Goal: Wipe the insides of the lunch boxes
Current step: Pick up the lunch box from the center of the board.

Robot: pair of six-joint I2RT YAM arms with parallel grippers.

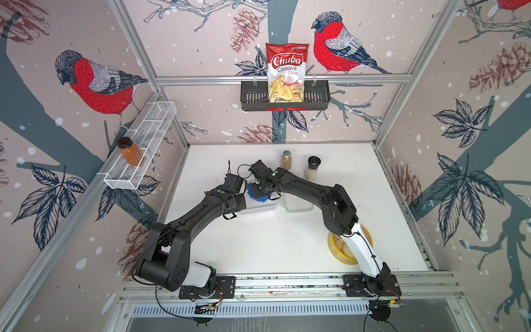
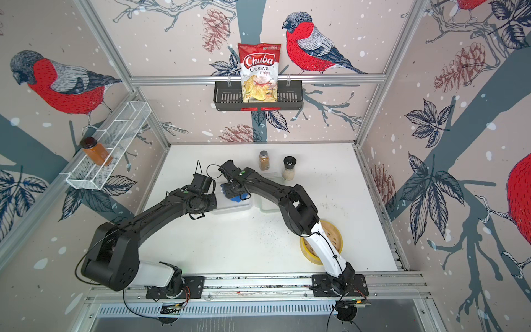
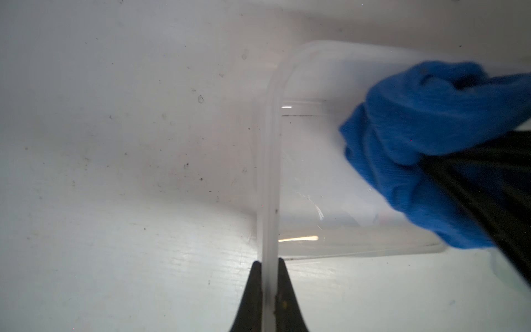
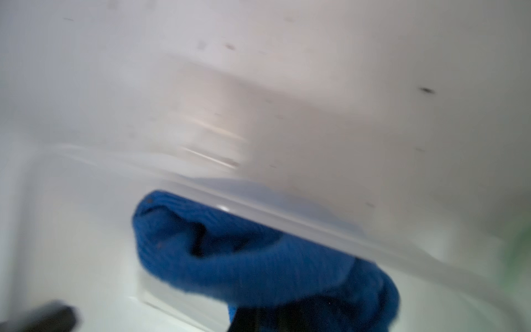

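A clear lunch box lies on the white table left of centre. My left gripper is shut on its rim, one finger on each side of the wall. Inside this box sits a bunched blue cloth, and my right gripper is shut on the cloth, pressing it against the box wall. The right wrist view is blurred by motion. A second lunch box piece with a pale green rim lies just to the right, partly under the right arm.
A spice jar and a grinder stand behind the boxes. A yellow bamboo steamer sits front right under the right arm. A chips bag stands in a black wall basket; an orange jar lies on a wire shelf.
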